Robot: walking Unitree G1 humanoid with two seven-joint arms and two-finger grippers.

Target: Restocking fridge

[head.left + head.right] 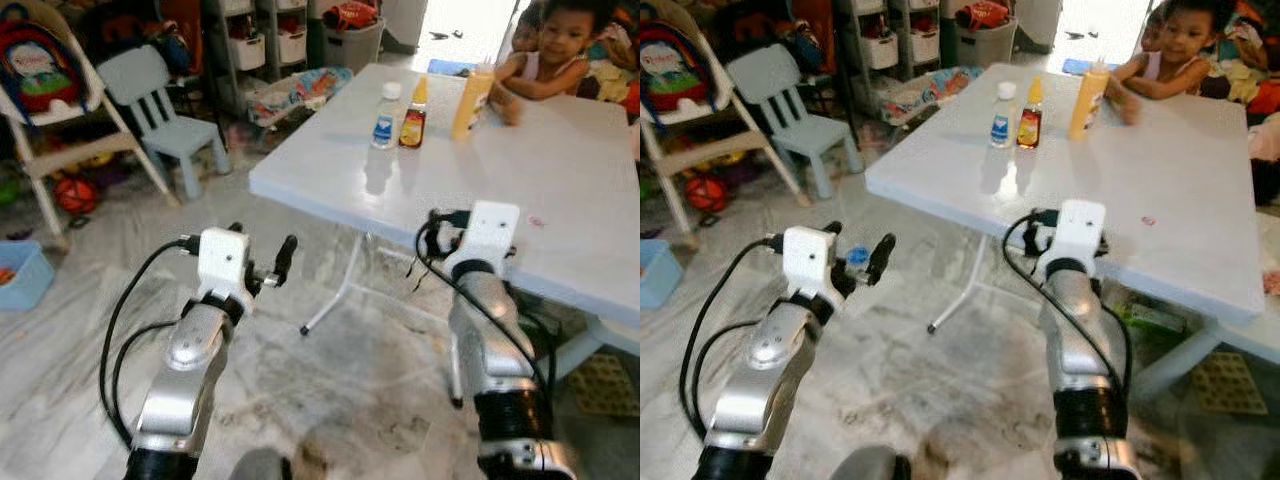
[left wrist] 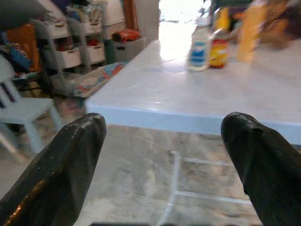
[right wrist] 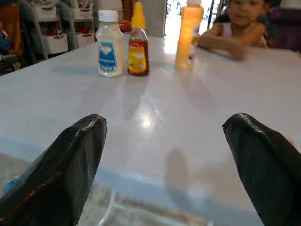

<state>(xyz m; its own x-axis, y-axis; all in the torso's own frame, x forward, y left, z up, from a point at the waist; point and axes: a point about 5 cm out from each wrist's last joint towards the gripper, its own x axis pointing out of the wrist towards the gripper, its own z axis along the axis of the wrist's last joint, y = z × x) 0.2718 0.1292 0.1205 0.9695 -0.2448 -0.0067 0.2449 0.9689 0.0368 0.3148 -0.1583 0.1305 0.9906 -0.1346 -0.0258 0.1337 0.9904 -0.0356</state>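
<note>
Left eye view: white table (image 1: 560,190) at 1 o'clock. On its far end stand a white bottle (image 1: 386,116), a sauce bottle (image 1: 414,113) and a yellow bottle (image 1: 472,100). A person's hand (image 1: 508,108) is beside the yellow one. Left pincer (image 2: 164,155) spread, short of the table edge; right pincer (image 3: 169,155) spread over the near edge.

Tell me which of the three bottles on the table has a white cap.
The pale bottle with the blue label, at the robot's-left end of the row; the brown sauce bottle has a yellow top and the tall orange bottle a pale one.
</note>
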